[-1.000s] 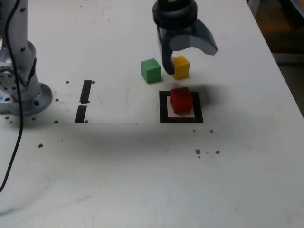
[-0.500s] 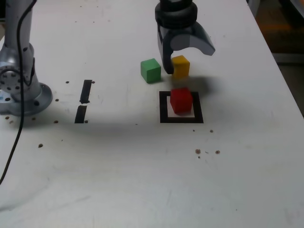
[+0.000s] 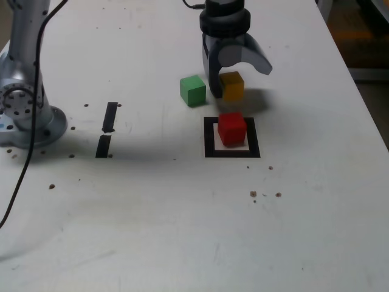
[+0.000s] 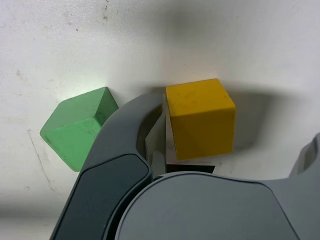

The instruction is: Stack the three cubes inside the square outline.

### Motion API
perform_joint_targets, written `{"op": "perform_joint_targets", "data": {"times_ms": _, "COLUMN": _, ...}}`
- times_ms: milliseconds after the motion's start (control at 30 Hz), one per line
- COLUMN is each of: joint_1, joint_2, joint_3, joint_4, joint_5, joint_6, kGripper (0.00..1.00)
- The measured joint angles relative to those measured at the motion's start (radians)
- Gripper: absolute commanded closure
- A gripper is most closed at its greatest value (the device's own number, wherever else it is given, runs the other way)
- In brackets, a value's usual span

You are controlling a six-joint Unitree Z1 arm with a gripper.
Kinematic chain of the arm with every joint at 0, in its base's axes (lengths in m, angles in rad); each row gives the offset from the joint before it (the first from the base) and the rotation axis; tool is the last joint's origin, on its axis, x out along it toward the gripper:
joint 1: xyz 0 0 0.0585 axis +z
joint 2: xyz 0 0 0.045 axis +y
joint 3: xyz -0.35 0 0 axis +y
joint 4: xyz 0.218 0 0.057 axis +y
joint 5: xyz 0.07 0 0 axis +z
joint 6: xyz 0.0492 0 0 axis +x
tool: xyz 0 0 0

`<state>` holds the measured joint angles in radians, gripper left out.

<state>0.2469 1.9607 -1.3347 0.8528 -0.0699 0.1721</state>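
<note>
One small red block point(image 3: 231, 129) sits inside the black-tape square outline point(image 3: 209, 143) at frame centre. Wide-spread fingers point(image 3: 214, 88) straddle the small yellow block point(image 3: 233, 86); uneven closing could skew it toward the nearby green block point(image 3: 192, 90).

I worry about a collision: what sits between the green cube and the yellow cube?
One dark finger of the open gripper stands between the green cube and yellow cube, clearest in the wrist view.

one cube point(image 3: 231, 129) in outline point(image 3: 209, 137) | two cubes point(image 3: 193, 90) behind

A lab bench: bolted arm base point(image 3: 24, 112), taped white table point(image 3: 182, 213), trailing cable point(image 3: 24, 158).
</note>
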Motion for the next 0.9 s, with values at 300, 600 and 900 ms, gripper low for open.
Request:
{"op": "perform_joint_targets", "data": {"times_ms": 300, "joint_1": 0.019, "joint_2": 0.000, "joint_3": 0.017, "joint_4": 0.009, "joint_5": -0.010, "joint_6": 0.001, "kGripper": 0.72}}
{"op": "perform_joint_targets", "data": {"times_ms": 600, "joint_1": 0.019, "joint_2": -0.003, "joint_3": 0.018, "joint_4": -0.019, "joint_5": -0.013, "joint_6": 0.029, "kGripper": 0.92}}
{"op": "perform_joint_targets", "data": {"times_ms": 900, "joint_1": 0.014, "joint_2": -0.023, "joint_3": 0.032, "joint_4": -0.017, "joint_5": 0.000, "joint_6": 0.033, "kGripper": 0.96}}
